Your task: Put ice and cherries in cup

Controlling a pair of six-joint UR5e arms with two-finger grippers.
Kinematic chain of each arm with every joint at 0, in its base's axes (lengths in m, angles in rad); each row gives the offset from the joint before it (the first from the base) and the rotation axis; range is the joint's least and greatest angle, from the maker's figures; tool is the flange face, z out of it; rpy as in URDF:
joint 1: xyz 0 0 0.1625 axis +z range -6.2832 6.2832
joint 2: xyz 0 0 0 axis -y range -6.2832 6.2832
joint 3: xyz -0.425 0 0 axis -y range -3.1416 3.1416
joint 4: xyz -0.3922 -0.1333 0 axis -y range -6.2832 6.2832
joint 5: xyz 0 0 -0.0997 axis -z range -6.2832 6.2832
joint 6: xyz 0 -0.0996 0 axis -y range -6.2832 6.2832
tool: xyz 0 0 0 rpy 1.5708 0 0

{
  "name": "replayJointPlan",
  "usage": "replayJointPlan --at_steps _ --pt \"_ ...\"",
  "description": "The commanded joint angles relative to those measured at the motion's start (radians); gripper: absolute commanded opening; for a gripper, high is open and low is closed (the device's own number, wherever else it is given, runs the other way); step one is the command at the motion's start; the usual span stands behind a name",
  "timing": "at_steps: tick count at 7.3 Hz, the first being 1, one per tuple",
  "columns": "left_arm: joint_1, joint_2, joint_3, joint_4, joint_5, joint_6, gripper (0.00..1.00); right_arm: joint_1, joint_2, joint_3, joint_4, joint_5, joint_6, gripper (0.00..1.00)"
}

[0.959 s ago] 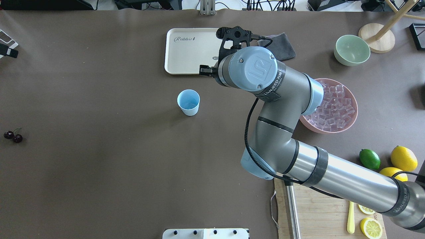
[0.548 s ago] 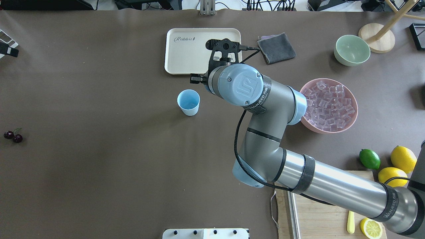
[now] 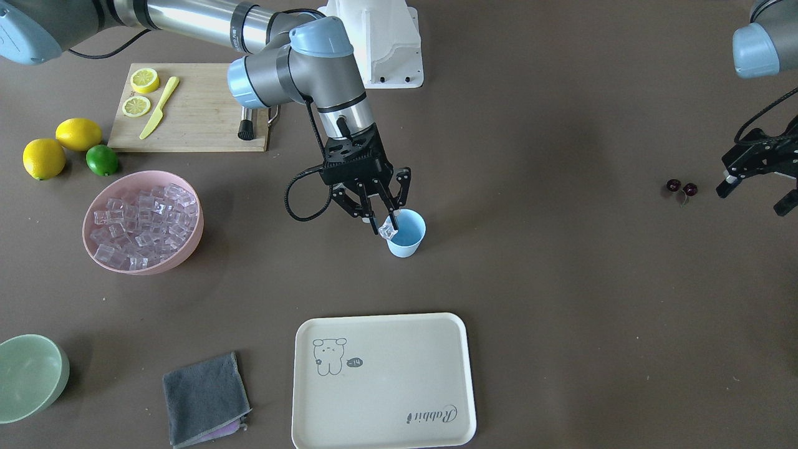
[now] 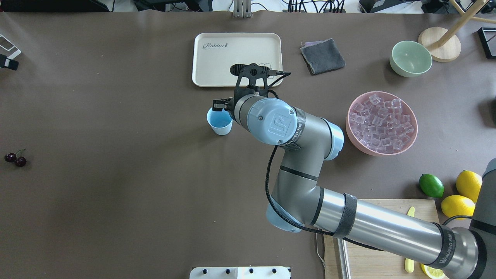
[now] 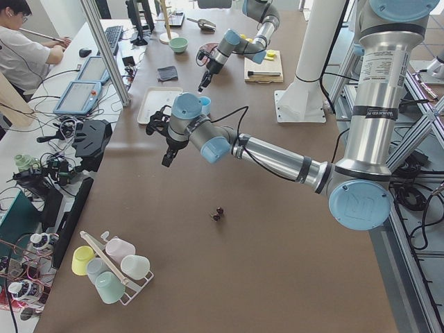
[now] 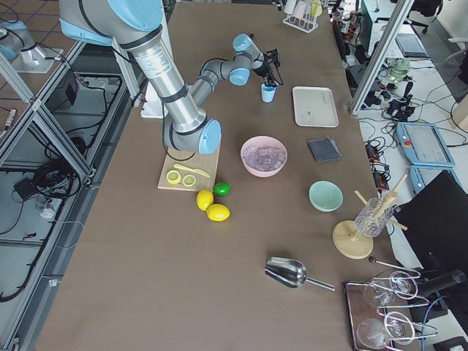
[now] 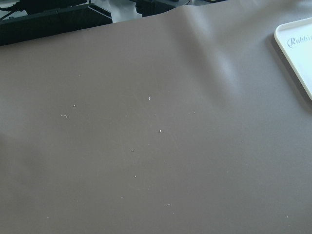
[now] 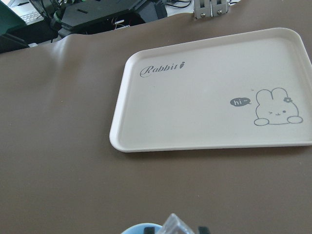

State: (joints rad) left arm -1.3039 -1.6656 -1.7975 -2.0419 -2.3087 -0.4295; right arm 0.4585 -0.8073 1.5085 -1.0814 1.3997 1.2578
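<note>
My right gripper is shut on a clear ice cube and holds it just above the rim of the light-blue cup, on the side nearer the pink bowl. In the overhead view the cup stands upright and the arm hides most of the gripper. The right wrist view shows the ice cube above the cup's rim. The cherries lie far off on the table, also seen overhead. My left gripper hovers open and empty beside them.
A pink bowl full of ice cubes stands on my right. A cream tray, a grey cloth and a pale green bowl lie beyond the cup. A lime, lemons and a cutting board sit near right.
My right arm has swung left and back toward me, off the tray, bringing the gripper with the ice cube to the cup's rim. Cup and cherries have not moved.
</note>
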Motion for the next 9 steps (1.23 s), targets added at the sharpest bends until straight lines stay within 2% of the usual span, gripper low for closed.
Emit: replayJointPlan --at_steps 1,3,4,5,7,9 --pt "0.003 0.004 -0.005 0.0 0.0 0.0 0.99 -0.03 0.017 -0.01 0.014 -0.024 0.0 0.0" --pt "0.003 0.021 -0.006 -0.001 0.0 0.0 0.99 -0.035 0.019 -0.011 0.015 -0.024 -0.002 0.0" --pt "0.003 0.023 -0.008 -0.001 0.0 0.0 0.99 -0.035 0.019 -0.011 0.023 -0.022 -0.003 0.62" --pt "0.003 0.032 -0.008 -0.003 0.0 0.0 0.99 -0.035 0.016 -0.013 0.038 -0.024 -0.009 0.99" --pt "0.003 0.032 -0.008 -0.003 0.0 0.0 0.99 -0.031 0.017 -0.008 0.04 -0.027 -0.023 1.0" --pt "0.003 0.03 -0.013 -0.003 0.0 0.0 0.99 0.021 -0.022 0.059 0.005 0.054 -0.074 1.0"
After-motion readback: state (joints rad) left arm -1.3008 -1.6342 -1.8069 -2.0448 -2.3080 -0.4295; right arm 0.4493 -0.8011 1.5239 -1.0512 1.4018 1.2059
